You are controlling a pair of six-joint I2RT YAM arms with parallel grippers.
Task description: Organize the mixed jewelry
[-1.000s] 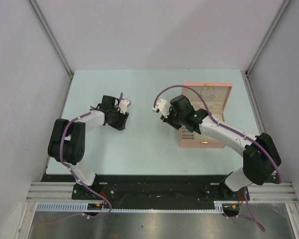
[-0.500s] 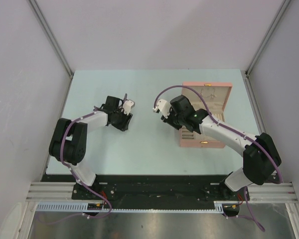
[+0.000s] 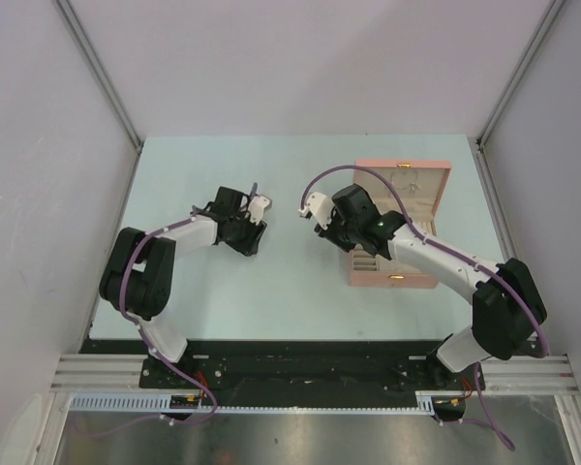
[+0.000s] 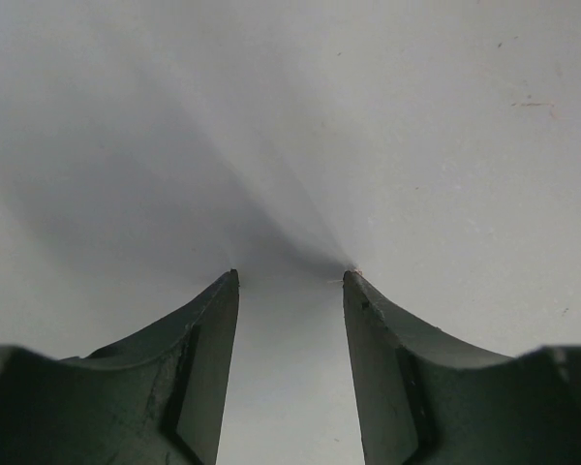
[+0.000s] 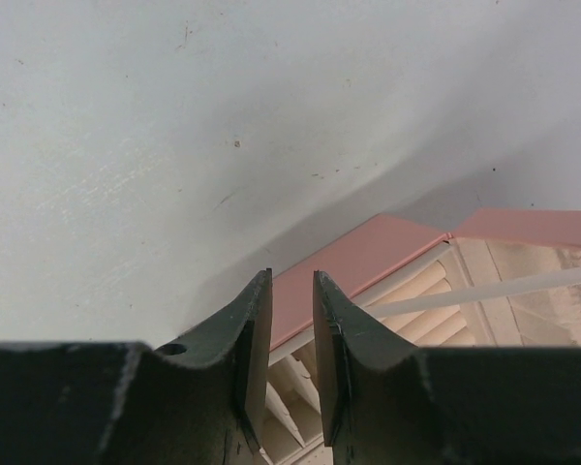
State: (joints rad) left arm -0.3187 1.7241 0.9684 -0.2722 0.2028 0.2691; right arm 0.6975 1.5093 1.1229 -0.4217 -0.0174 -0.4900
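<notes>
1. Change of state. My left gripper (image 4: 292,276) has travelled across the table (image 4: 416,116) toward the middle of the workspace over the last second. My right gripper (image 5: 290,276) has held its station at the near edge of the pink jewelry box (image 5: 349,262). Neither opening has changed. I judge this to be an approach step: the left side is being positioned for a pick, and nothing has been sorted by it yet.

2. Jaw state. The left jaws stand well apart, with only bare table showing between them. The right jaws stand narrowly apart. The box edge shows through the slot and no piece is visible in it.

3. Location of the jewelry. A tiny reddish speck (image 4: 356,270) sits at the very tip of my left gripper's right-hand finger, touching it or just beside it. A faint pale thread leads from it a short way into the gap. Ahead of the left jaws I see no other pieces. Below the right jaws lie the box's cream ring rolls (image 5: 416,295).

4. Orientation. The speck is too small to show a long axis. The pale thread, if it belongs to the speck, runs roughly across the gap, from finger to finger. A closing stroke would therefore meet it end-on.
</notes>
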